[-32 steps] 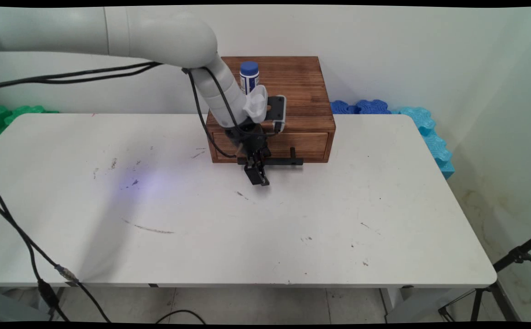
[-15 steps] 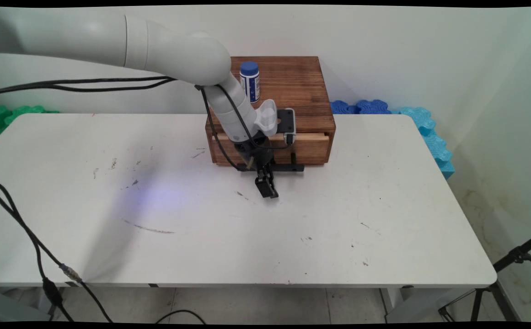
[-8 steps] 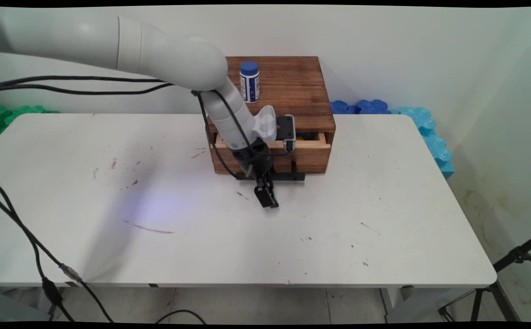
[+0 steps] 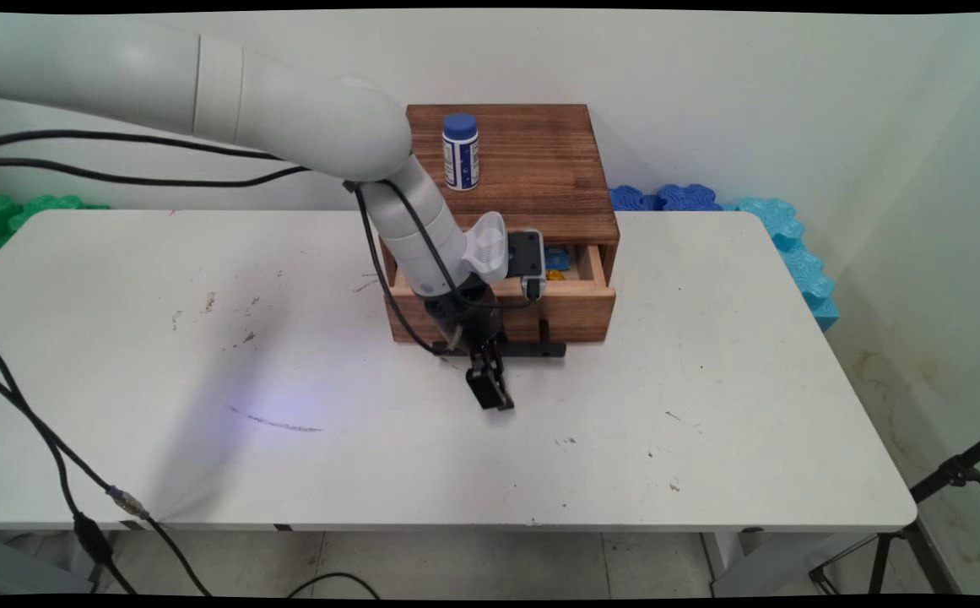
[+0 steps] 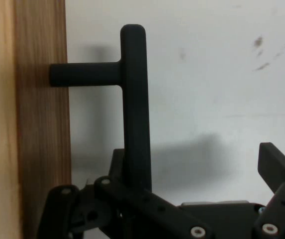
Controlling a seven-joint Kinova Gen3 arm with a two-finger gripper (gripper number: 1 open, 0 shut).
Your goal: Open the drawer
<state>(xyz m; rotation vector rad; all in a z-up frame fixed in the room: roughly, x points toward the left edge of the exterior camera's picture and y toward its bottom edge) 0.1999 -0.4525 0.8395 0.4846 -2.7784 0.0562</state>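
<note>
Wooden drawer box (image 4: 532, 160): dark-stained, visibly grained wood on top; drawer (image 4: 578, 291) rim of paler, unstained wood.
Drawer handle (image 5: 135, 99): black, matt, smooth bar.
Gripper (image 4: 490, 390): black matt linkage with bright metal screw heads.
Bottle (image 4: 460, 152): blue cap, printed label.
Table (image 4: 709, 355): white, smooth, scuffed and marked.
Foam tiles (image 4: 781, 224): blue, matt.

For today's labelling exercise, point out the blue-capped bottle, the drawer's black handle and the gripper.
blue-capped bottle (image 4: 461, 152), main view, label.
black handle (image 5: 135, 99), hand view, bar.
gripper (image 4: 491, 393), main view, between fingertips.
</note>
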